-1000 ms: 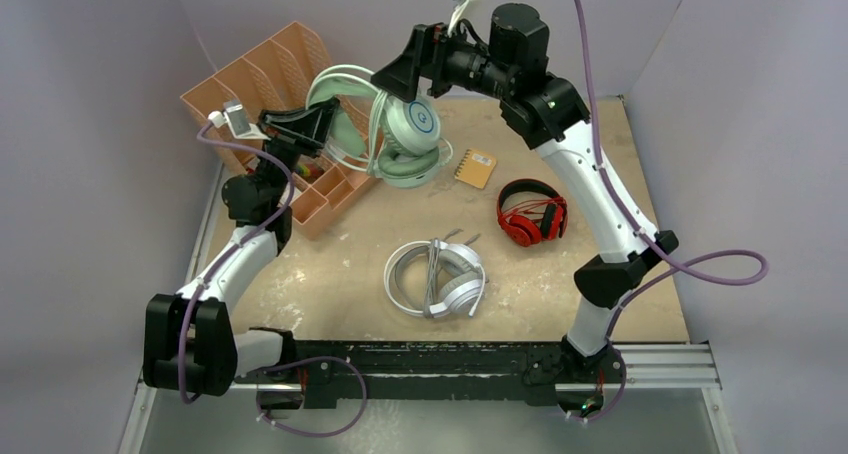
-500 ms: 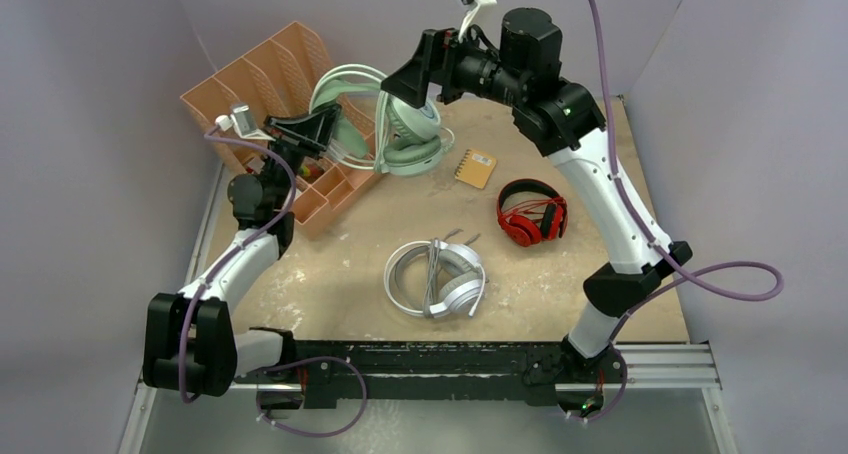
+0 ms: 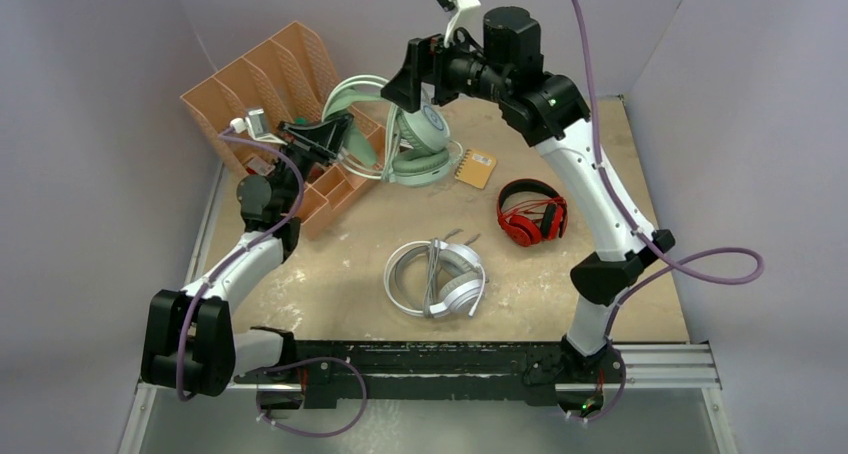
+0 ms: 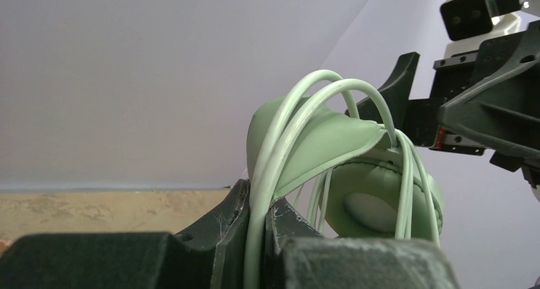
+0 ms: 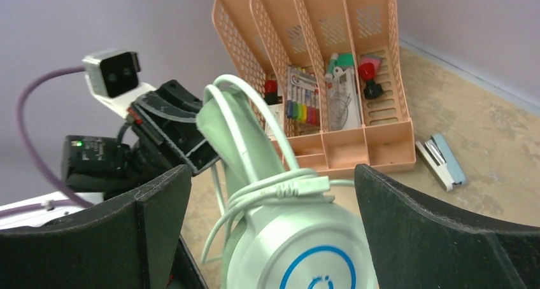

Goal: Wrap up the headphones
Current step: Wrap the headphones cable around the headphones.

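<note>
Tan board, scuffed and streaked with white dust, covers the table (image 3: 350, 236). Pale lilac walls (image 3: 90, 94) box it in on three sides, and a black rail (image 3: 440, 359) runs along the near edge. An orange file rack (image 3: 275, 79) stands at the back left, with pens and small items in its low front tray. A stapler (image 5: 442, 162) lies just beside it.

The mint headset (image 3: 415, 156) is just right of the rack, near a small notebook (image 3: 476, 166). I cannot tell whether it rests on the board. The left gripper (image 4: 258, 238) is clamped on its headband (image 4: 270, 165), whose twin tubes run up between the fingers and loop over the padded strap. The right gripper (image 5: 272, 174) is spread wide — the blue-ringed earcup sits between its fingers, touching neither in the wrist view.

The red headset (image 3: 530, 214) lies mid-right and the white headset (image 3: 440, 279) centre front — both flat on the board, well apart from the grippers.
</note>
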Robot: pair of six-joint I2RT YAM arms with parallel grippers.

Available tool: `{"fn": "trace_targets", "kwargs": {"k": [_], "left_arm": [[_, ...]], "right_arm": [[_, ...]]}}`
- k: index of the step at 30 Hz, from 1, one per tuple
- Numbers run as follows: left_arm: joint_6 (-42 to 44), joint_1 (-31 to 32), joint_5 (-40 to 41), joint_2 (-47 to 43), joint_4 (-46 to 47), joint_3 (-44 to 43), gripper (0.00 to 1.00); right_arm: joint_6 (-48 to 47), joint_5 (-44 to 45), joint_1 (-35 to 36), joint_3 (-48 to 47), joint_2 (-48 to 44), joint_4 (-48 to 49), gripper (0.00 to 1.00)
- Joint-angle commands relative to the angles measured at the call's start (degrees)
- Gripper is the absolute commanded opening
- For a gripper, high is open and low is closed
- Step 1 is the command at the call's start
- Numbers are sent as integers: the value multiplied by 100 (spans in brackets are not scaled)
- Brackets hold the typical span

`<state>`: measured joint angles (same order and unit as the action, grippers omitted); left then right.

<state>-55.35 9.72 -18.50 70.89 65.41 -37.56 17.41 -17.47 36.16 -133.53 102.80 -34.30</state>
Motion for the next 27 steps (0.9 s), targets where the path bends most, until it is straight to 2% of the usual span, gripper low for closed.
{"fn": "trace_targets", "kwargs": {"k": [1, 9, 19, 22, 27], "left_arm": [[-149, 78, 202, -102, 523, -70, 0], [-159, 116, 129, -91, 452, -152, 0], [-174, 189, 73, 29, 417, -179, 0], [-135, 194, 69, 22, 275, -210, 0], [-161, 197, 82, 49, 199, -178, 0]], "right_arm": [[-210, 198, -7, -94, 72, 30, 99], [-410, 48, 9, 291, 29, -52, 98], [-343, -1372, 35, 331, 230, -220, 84], [-474, -1512, 40, 470, 163, -344, 75], [-417, -1616, 32, 697, 41, -336, 46]]}}
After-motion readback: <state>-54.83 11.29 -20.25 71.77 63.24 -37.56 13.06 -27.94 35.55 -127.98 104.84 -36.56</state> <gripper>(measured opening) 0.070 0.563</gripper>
